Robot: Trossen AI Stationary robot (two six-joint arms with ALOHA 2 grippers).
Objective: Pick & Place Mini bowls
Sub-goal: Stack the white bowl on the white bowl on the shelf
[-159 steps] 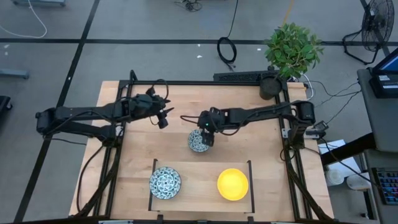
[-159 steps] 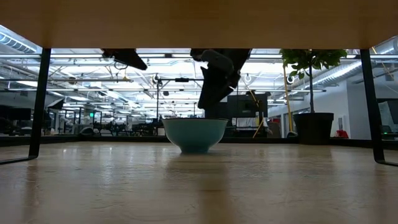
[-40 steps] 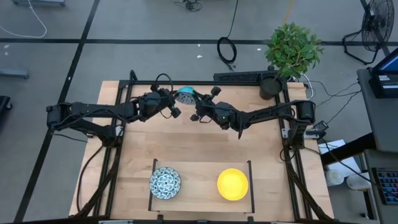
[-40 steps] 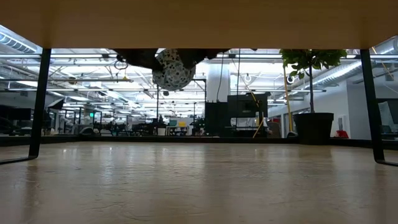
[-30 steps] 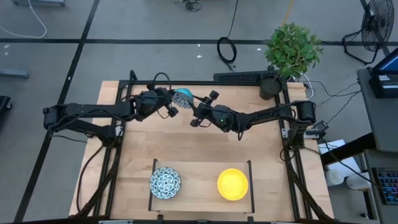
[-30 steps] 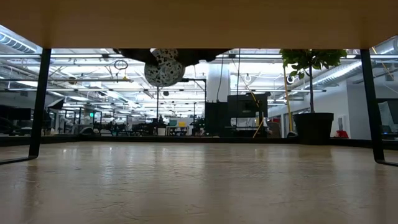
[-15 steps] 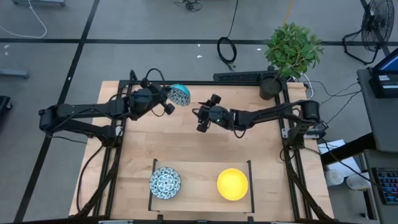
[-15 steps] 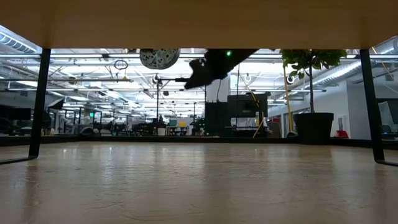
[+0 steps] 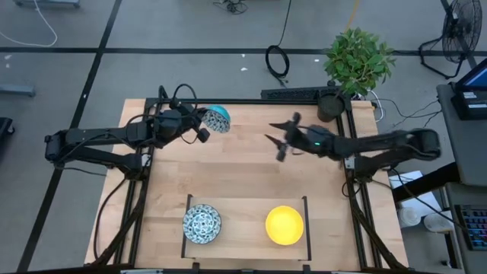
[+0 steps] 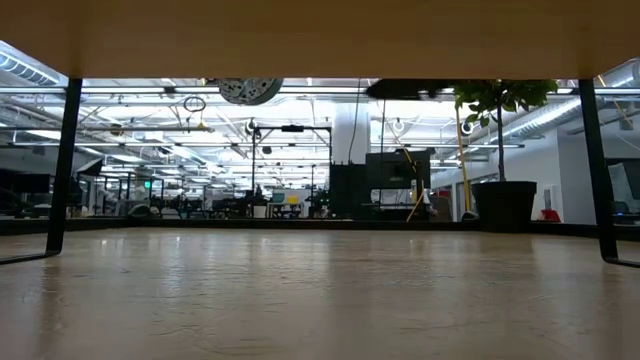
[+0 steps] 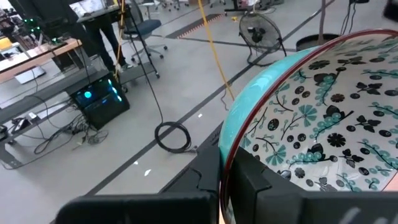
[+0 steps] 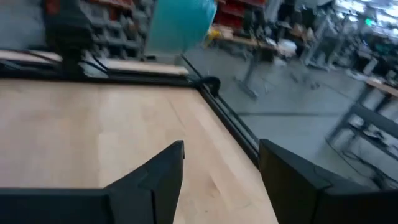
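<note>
A mini bowl [image 9: 218, 118], teal outside and white with a blue-green pattern inside [image 11: 336, 112], hangs high over the table's far left part, with my left gripper [image 9: 204, 126] shut on it. In the low view its patterned inside shows, at the top edge. My right gripper [image 9: 276, 144] stands open over the far right of the table, apart from the bowl, with nothing between its fingers [image 12: 163, 174]. Another patterned mini bowl [image 9: 202, 223] and a yellow mini bowl [image 9: 284, 225] rest upright inside a dark frame near the front edge. My left gripper pinches the bowl's rim [image 11: 224, 155], one finger [image 11: 261, 180] inside the bowl and the other [image 11: 202, 180] on the teal outer wall. The fingers come about level from the table's left side. The bowl is lifted clear and tipped onto its side.
The dark frame [image 9: 187, 221] borders the two resting bowls. A dark plant pot [image 9: 330, 106] with a leafy plant [image 9: 358, 59] stands at the far right corner, beside a black power strip [image 9: 293, 93]. Bare wood lies in the middle of the table [image 9: 243, 175].
My right gripper has drawn away from the held bowl, fast, toward the table's right edge, and now stands apart from it. My left gripper has risen a little with the bowl and shifted slightly toward the far left; the bowl stays clear of the table.
</note>
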